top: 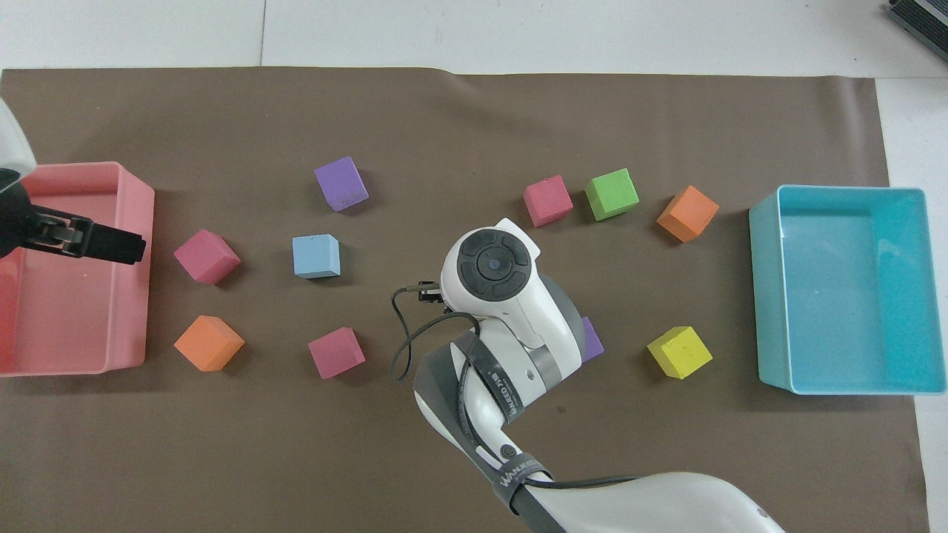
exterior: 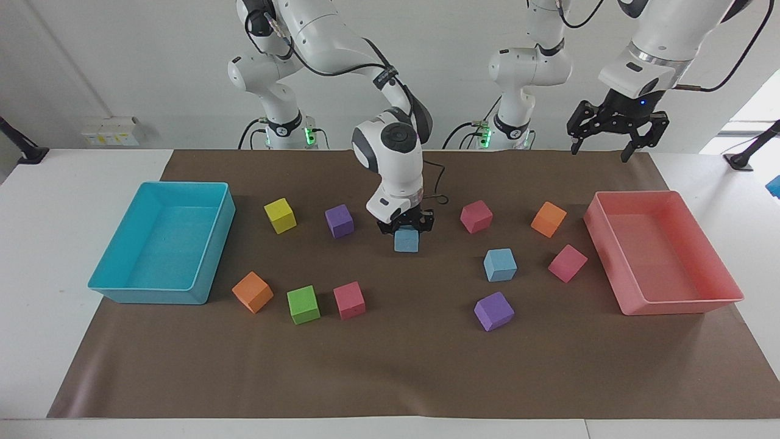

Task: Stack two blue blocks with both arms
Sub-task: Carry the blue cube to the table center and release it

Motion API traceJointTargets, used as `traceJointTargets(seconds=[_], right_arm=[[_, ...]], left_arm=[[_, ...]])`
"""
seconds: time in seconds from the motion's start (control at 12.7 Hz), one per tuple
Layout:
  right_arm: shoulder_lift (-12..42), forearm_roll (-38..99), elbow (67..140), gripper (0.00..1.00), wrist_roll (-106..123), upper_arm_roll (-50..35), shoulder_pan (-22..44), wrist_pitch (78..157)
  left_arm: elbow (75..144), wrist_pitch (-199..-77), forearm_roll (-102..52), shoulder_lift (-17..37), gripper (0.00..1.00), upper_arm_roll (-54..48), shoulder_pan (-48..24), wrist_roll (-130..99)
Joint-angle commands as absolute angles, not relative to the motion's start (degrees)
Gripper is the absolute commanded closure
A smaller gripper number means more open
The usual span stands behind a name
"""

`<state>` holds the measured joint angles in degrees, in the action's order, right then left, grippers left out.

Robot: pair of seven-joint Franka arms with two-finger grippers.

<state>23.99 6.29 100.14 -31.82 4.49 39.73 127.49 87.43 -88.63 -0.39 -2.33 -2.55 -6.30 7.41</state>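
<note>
One blue block [exterior: 406, 239] hangs just above the mat's middle, with my right gripper [exterior: 406, 230] shut on it from above. In the overhead view the right arm's wrist [top: 492, 270] hides both that block and the gripper. The other blue block [exterior: 499, 264] [top: 316, 256] rests on the mat toward the left arm's end, among red, pink and purple cubes. My left gripper [exterior: 598, 151] [top: 111, 248] waits open and empty, raised over the pink tray's rim at its own end of the table.
A cyan tray [exterior: 122, 286] stands at the right arm's end, a pink tray [exterior: 670, 305] at the left arm's end. Loose cubes: yellow [exterior: 280, 215], purple [exterior: 339, 220], orange [exterior: 252, 291], green [exterior: 303, 304], red [exterior: 349, 300], red [exterior: 476, 216], orange [exterior: 548, 219], pink [exterior: 567, 263], purple [exterior: 493, 311].
</note>
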Motion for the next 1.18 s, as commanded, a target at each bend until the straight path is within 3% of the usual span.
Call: traceJointTargets(seconds=[0.0,0.24,1.1], right_arm=[[23.3,6.4,102.4,1.00,-29.8,4.2,39.4,129.5],[25.4,6.5,102.7,1.00,-30.0,4.0,40.6,131.7],[24.5,7.9,105.2,1.00,-28.0,3.9,40.9,131.8]], left_arm=[[87.6,-89.6,-0.4,-2.4,0.00,-2.6,-6.3,6.9],[87.5,-89.6,-0.4,-2.4,0.00,-2.5,-6.7,6.9],[87.6,-89.5,-0.4,-2.5,0.00,-2.5,-7.1,6.8]])
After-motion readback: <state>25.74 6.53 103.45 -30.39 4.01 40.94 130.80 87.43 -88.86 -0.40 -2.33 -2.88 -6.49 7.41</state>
